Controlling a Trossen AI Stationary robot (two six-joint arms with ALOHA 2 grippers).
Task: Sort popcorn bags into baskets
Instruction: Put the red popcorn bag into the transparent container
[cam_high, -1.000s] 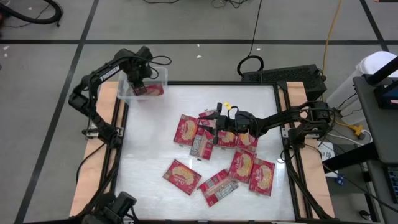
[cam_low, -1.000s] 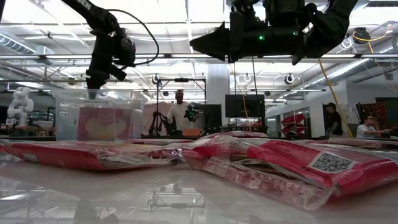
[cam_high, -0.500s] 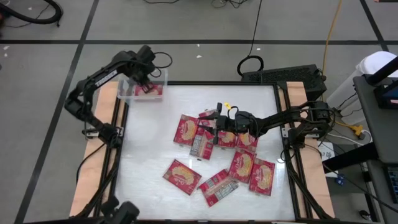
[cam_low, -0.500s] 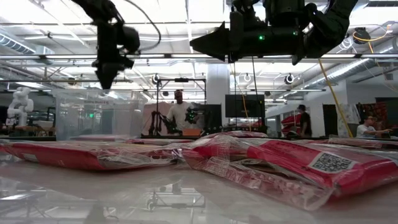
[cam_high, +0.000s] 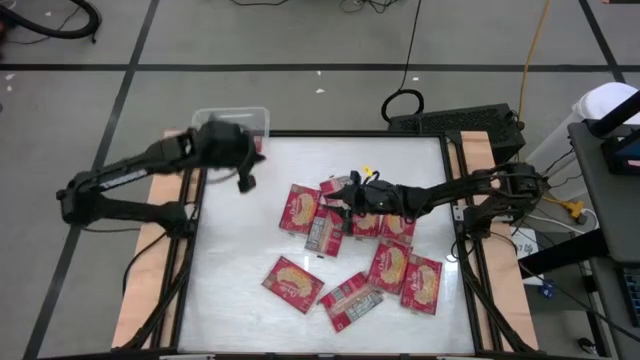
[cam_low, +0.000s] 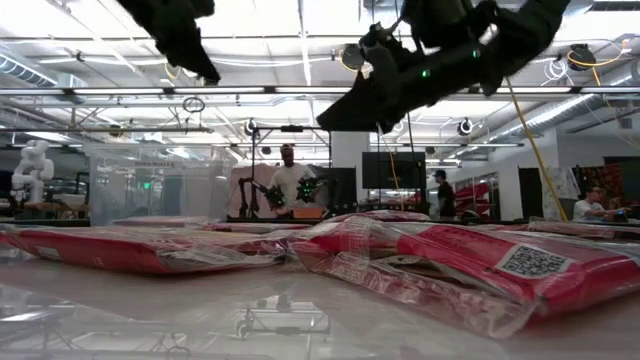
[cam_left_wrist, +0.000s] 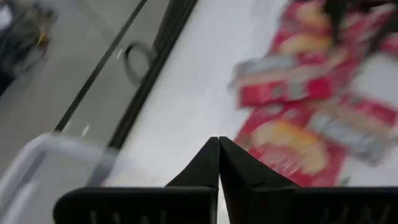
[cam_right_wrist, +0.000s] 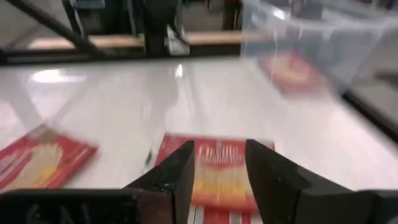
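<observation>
Several red popcorn bags (cam_high: 300, 208) lie flat on the white table, some overlapping in a pile at the middle right (cam_low: 470, 265). The clear basket (cam_high: 230, 113) stands at the far left corner, with one red bag (cam_right_wrist: 289, 68) lying in it. My left gripper (cam_high: 245, 181) is shut and empty. It hangs high above the table between the basket and the pile (cam_left_wrist: 219, 146). My right gripper (cam_high: 335, 200) is open and slants down over the pile's left part. A bag (cam_right_wrist: 217, 163) lies below its fingers, and the gripper is well clear of the table (cam_low: 345, 110).
Loose bags lie toward the near edge (cam_high: 293, 282) (cam_high: 350, 300) (cam_high: 421, 285). Bare white table stretches along the left side (cam_high: 230, 240). Wooden strips (cam_high: 145, 290) border the table left and right. People stand in the room beyond the table (cam_low: 288, 180).
The bag that stood in the basket has dropped flat on its bottom. My left gripper has risen out of the basket, shut, and swung toward the table's near right, toward the pile. My right gripper has tipped downward over the pile.
</observation>
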